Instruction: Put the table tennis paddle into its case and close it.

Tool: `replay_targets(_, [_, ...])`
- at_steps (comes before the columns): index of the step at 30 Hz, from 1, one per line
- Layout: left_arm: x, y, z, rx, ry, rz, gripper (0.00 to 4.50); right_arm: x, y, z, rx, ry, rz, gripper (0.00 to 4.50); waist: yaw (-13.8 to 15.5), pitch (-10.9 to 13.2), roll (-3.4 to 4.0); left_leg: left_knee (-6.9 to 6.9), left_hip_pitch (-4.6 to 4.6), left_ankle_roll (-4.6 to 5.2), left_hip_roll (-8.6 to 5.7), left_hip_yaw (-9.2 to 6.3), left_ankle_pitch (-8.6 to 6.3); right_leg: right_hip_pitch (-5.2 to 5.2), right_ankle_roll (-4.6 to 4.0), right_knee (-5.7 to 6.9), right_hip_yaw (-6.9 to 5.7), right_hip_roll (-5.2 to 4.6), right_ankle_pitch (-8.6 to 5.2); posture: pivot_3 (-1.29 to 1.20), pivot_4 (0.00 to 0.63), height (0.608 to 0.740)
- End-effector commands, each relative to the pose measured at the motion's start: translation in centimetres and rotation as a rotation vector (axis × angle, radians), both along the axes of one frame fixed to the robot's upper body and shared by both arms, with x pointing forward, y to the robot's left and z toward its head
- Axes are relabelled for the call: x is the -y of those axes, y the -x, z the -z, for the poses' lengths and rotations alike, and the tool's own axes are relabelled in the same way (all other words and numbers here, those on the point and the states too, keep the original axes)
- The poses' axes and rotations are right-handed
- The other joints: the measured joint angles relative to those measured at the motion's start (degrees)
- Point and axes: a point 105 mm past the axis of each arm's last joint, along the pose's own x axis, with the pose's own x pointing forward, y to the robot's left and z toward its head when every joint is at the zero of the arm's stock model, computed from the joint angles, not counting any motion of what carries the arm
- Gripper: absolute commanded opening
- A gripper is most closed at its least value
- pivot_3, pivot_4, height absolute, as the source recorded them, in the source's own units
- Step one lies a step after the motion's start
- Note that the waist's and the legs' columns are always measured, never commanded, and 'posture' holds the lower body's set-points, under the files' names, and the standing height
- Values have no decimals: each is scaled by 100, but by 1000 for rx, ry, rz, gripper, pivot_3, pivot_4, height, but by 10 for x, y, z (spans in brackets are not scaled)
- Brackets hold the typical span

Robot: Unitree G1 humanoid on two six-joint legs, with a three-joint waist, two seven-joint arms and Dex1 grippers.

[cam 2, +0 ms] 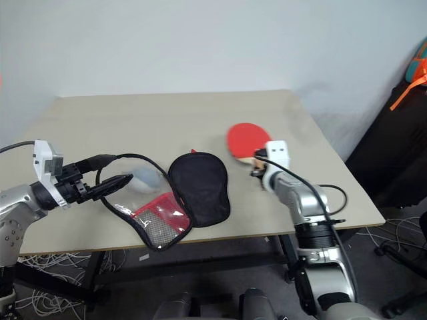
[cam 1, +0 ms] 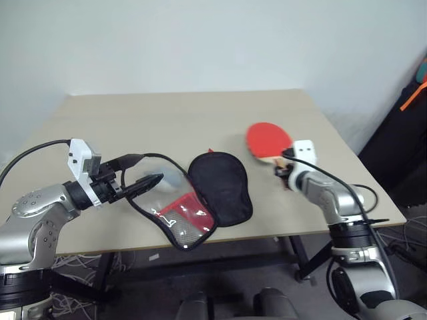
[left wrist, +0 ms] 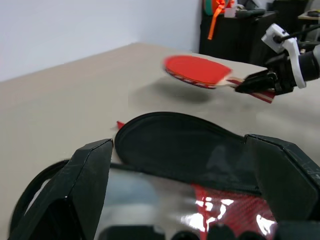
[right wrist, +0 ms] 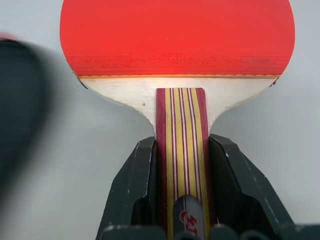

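With my right pincer point(right wrist: 182, 192) clamped only on the paddle point(cam 1: 268, 140) handle and my left pincer point(cam 1: 138, 175) spread apart beside the case point(cam 1: 200, 197), I fear the paddle twisting loose.

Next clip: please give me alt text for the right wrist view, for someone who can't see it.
The right gripper is shut on the striped wooden handle of the table tennis paddle, one black finger on each side of it, with the round red face beyond them. Behind the paddle is the pale table, and a blurred dark shape, probably the case, sits at one edge.
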Motion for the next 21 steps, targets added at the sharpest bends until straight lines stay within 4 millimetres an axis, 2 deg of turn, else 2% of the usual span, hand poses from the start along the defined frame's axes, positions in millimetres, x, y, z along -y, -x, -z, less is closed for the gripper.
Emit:
replay_targets(1, [3, -2, -10, 42, 0, 13, 4500, -45, 19, -29, 64, -50, -205, 1115, 3, 0, 0, 1, 0, 0, 2, -1, 0, 0, 0, 0, 0, 2, -1, 0, 0, 740])
replay_targets(5, [4, -1, -9, 38, 1, 15, 4500, -71, 37, -20, 1, -60, -295, 1115, 66, -4, -10, 7, -3, -1, -3, -1, 0, 7, -1, -4, -4, -8, -1, 0, 0, 740])
replay_targets(7, [4, -1, -8, 36, 1, 14, 4500, -78, 43, -12, -35, -42, -319, 1115, 87, -5, -12, 9, -3, -3, -5, 2, -1, 8, -2, -6, -5, -12, -1, 0, 0, 740])
replay_targets(11, [4, -1, -8, 35, 1, 12, 4500, -75, 43, 3, -100, -4, -268, 1115, 126, -4, -10, 4, -4, -6, -4, 6, -2, -1, -6, -4, -5, -12, -1, 0, 0, 740])
replay_targets(21, [3, 1, -8, 30, 3, 8, 4500, -63, 31, 12, -141, 28, -91, 1115, 125, -4, -10, 0, -8, -11, -3, 11, -2, -11, -5, -3, -5, -12, 0, 0, 0, 740])
